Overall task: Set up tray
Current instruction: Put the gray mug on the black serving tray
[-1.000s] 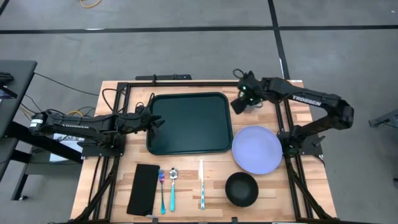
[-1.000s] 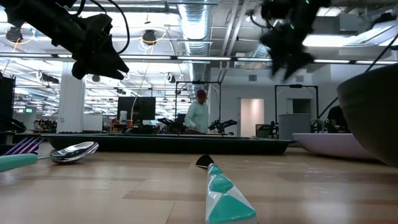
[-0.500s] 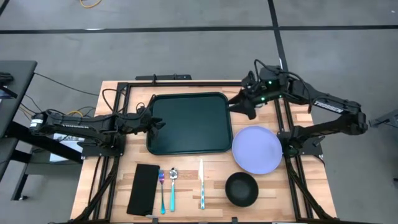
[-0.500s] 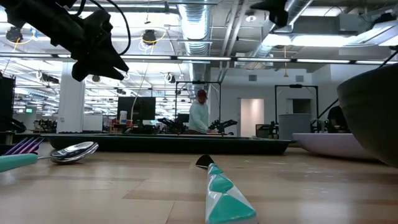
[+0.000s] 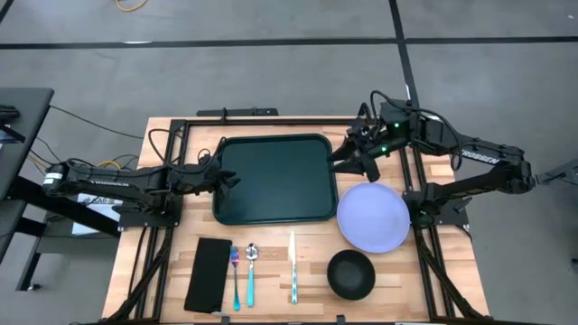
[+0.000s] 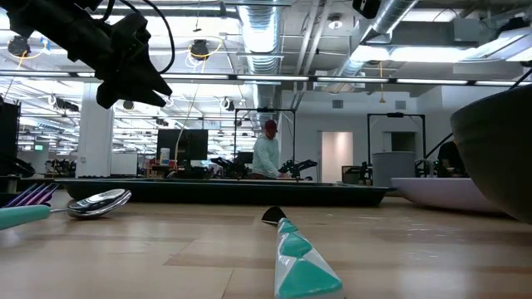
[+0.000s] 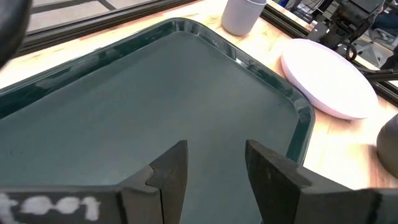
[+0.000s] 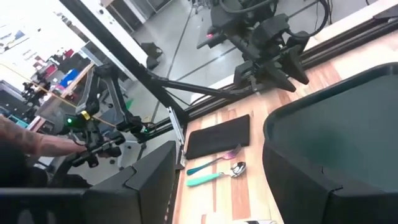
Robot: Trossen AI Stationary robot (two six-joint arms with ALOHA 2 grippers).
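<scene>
The dark green tray (image 5: 275, 179) lies flat on the wooden table; it fills the left wrist view (image 7: 155, 93) and one corner shows in the right wrist view (image 8: 339, 124). My left gripper (image 5: 230, 178) (image 7: 214, 171) is open and hovers above the tray's left edge, clear of it in the low view (image 6: 125, 75). My right gripper (image 5: 348, 155) (image 8: 217, 180) is partly open and high above the tray's far right corner, pointing toward the table's left. Only a small part of it shows at the top of the low view (image 6: 370, 7).
A lavender plate (image 5: 373, 217) lies right of the tray, with a black bowl (image 5: 350, 273) nearer. A black napkin (image 5: 208, 273), fork (image 5: 235, 280), spoon (image 5: 251, 271) and knife (image 5: 293, 266) lie along the near edge. A pale cup (image 7: 242, 15) stands past the tray's far right corner.
My right gripper has risen higher by the tray's far right corner, almost leaving the top of the low view. It has turned to point toward the table's left.
</scene>
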